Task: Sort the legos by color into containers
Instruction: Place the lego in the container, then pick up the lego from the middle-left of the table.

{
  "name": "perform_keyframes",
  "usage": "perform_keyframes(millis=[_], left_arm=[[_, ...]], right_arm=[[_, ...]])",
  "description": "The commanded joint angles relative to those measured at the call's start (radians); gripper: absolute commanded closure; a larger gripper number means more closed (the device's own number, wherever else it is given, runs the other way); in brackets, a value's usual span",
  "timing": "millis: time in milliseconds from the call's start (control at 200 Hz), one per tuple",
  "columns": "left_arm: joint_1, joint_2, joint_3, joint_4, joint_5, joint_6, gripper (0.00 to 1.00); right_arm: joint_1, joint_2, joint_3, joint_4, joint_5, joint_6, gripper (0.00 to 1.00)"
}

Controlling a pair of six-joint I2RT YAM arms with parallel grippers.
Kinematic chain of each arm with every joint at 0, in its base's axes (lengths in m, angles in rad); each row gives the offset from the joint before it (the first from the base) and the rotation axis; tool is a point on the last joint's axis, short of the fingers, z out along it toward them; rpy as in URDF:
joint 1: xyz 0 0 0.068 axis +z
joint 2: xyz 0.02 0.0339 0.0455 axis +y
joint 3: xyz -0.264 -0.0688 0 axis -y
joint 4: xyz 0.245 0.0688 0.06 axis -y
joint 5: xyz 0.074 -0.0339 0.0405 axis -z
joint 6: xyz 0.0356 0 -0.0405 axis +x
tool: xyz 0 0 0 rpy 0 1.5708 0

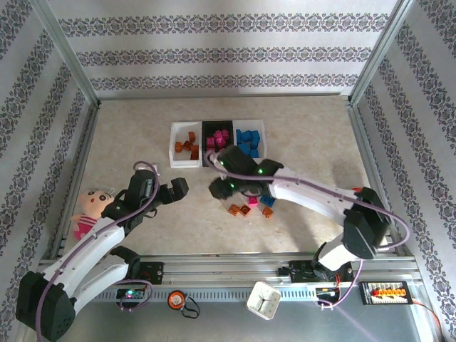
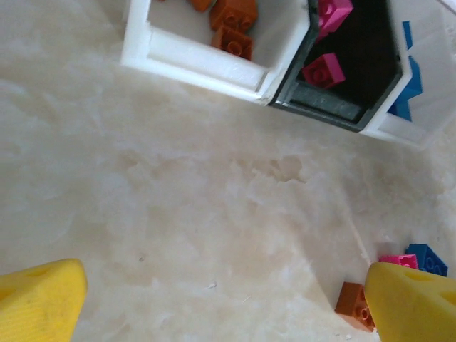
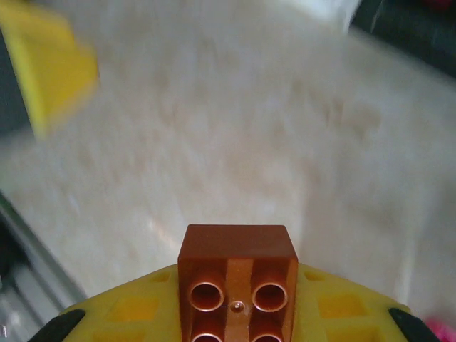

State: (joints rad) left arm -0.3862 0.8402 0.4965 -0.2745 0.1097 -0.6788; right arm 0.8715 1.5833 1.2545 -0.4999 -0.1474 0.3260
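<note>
My right gripper [image 3: 237,299] is shut on an orange-brown lego [image 3: 237,249], held studs up between its yellow fingers above bare table. From above, that gripper [image 1: 216,188] hovers just in front of the containers [image 1: 187,162]. These are a white bin with orange legos [image 2: 231,32], a black bin [image 2: 335,107] with pink ones, and a white bin [image 2: 420,132] with blue ones. My left gripper [image 2: 224,306] is open over bare table, close to the left of the right one [image 1: 174,191]. Loose orange [image 2: 354,305], pink [image 2: 399,261] and blue [image 2: 427,258] legos lie by its right finger.
A doll in a pink dress [image 1: 89,211] lies at the table's left edge. A white cup [image 1: 263,299] rests on the front rail. Several loose legos [image 1: 246,209] sit under the right arm's forearm. Metal frame posts border the table.
</note>
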Motion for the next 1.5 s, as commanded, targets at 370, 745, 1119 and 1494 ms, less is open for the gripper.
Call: perform_keyframes(millis=[370, 745, 1119, 1494], left_arm=[[-0.010, -0.056, -0.055, -0.045, 0.008, -0.041, 0.00], [-0.011, -0.056, -0.057, -0.050, 0.028, -0.035, 0.00], [-0.021, 0.073, 0.010, 0.016, 0.176, 0.038, 0.00], [-0.286, 0.462, 0.227, 0.083, 0.133, 0.161, 0.11]], right_arm=[[-0.095, 0.671, 0.815, -0.047, 0.120, 0.019, 0.70], [-0.106, 0.852, 1.089, -0.085, 0.143, 0.049, 0.34], [-0.110, 0.449, 0.525, 0.131, 0.143, 0.056, 0.31], [-0.240, -0.030, -0.169, 0.236, 0.175, 0.128, 0.31]])
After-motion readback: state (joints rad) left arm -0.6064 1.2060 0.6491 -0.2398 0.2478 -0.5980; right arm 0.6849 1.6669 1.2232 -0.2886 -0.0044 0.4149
